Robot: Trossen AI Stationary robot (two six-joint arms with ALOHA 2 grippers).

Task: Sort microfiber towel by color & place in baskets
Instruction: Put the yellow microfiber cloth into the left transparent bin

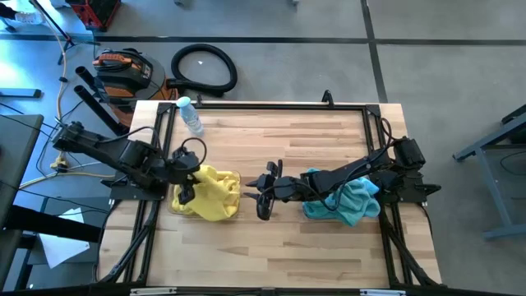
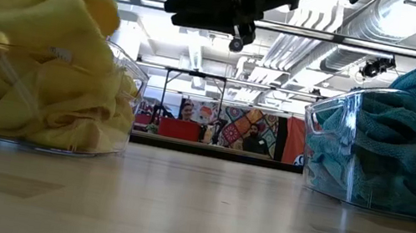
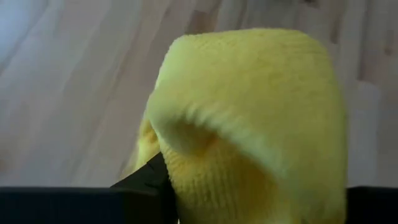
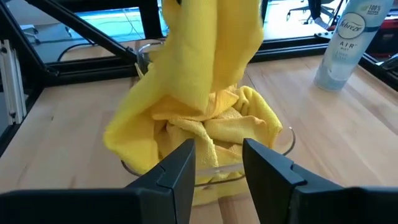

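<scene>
Right up close in the left wrist view, a yellow towel (image 3: 249, 118) is pinched tight in the left gripper (image 1: 187, 182), with one dark finger (image 3: 146, 180) peeking out beneath the fuzzy cloth. That towel is held hanging over the left basket (image 2: 125, 77), which is already piled with more yellow towels (image 2: 33, 96); the lifted one is seen draping down onto the pile in the right wrist view.

Over the bare wood in the middle of the table (image 1: 329, 247), the right gripper (image 1: 265, 196) is parked with its fingers (image 4: 180, 168) spread apart and nothing between them, pointed at the yellow basket but well clear of it.

On the right side, the second basket (image 2: 334, 121) is stuffed with teal-blue towels (image 1: 353, 201), heaped above its rim.

Farther back, near the table's far left corner, a clear spray bottle (image 1: 191, 115) with a blue cap is standing. Beyond the table edge, a room with people seated at a bench is visible in the low view.
</scene>
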